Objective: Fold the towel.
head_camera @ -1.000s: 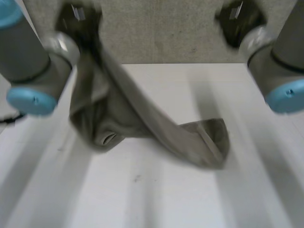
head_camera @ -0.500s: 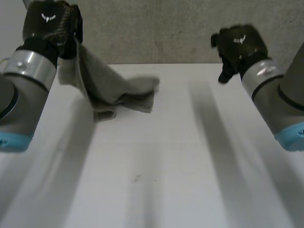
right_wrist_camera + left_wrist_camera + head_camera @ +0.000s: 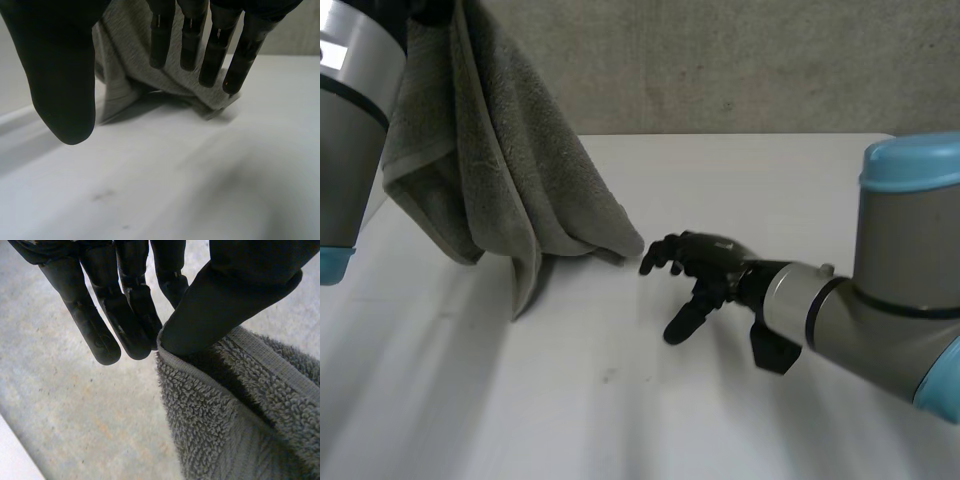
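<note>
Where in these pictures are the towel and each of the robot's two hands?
towel (image 3: 500, 170), head view, the hanging middle of the cloth.
left hand (image 3: 235, 295), left wrist view, the thumb pinching the towel's edge.
right hand (image 3: 708, 260), head view, the middle of the hand.

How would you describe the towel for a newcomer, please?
Over the white table, far left, a grey towel hangs from the left hand, its lower end on the tabletop. Unlike the black right hand nearby, it is soft cloth.

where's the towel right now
In the head view the towel hangs at the left, pinched by the left hand, its lower corner on the table near the right hand.
</note>
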You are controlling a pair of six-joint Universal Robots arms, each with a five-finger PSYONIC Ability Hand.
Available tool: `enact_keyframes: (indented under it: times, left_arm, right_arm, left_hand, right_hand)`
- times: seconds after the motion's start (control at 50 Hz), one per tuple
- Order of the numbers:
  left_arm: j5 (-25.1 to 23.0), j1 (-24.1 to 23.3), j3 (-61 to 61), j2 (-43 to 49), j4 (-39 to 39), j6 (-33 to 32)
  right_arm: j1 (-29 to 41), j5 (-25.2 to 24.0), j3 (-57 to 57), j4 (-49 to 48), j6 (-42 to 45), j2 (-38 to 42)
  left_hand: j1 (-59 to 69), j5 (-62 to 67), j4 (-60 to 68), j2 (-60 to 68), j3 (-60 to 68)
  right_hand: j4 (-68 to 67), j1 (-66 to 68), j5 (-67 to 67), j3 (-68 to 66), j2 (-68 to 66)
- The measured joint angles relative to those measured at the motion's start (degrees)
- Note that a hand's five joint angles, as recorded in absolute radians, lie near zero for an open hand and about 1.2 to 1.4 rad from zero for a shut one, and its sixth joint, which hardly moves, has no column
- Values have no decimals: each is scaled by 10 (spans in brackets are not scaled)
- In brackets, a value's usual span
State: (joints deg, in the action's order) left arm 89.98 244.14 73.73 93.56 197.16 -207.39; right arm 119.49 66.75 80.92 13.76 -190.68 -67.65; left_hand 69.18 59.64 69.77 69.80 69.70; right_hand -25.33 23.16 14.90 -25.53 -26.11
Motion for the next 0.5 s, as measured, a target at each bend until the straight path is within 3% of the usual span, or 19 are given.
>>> enact_keyframes:
  times: [0.26,0.5]
  left_arm:
    - [8,-55,-9,4,-16,3]
    - [27,-94,-17,-4,-21,1]
  right_arm:
    - [57,8,-8,-61,-87,27]
    - [87,28,-149,-102,-185,162]
  left_hand:
    - [0,0,0,0,0]
    - [0,0,0,0,0]
  right_hand:
    - [11,-10,-8,8,5]
    - [11,-10,-8,8,5]
